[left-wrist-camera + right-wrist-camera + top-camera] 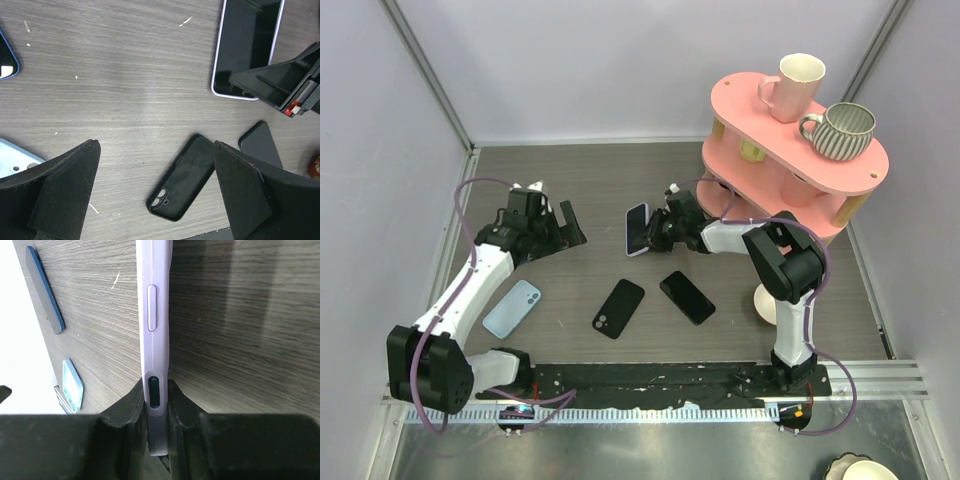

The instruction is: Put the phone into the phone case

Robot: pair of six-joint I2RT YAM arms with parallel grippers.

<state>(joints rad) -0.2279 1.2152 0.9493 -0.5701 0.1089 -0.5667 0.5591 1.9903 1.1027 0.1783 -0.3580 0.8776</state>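
Low in the middle of the top view, the black case [618, 307] lay flat on the table [570, 180], unfilled. Above it, at frame centre, your right gripper [157, 400] pinched the lilac phone [637, 229] across its thin body. At mid left, your left gripper [551, 222] stood spread, empty. This was the setting-down step, I judge; the phone was being released on the table, away from the case.

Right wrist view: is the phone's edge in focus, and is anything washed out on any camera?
Right wrist view: the lavender phone edge is sharp, the right pincer gripping it is underexposed, the left margin is blown out white. Left wrist view: pale sheen on the table, grain crisp. Top external view: even light, soft shadows.
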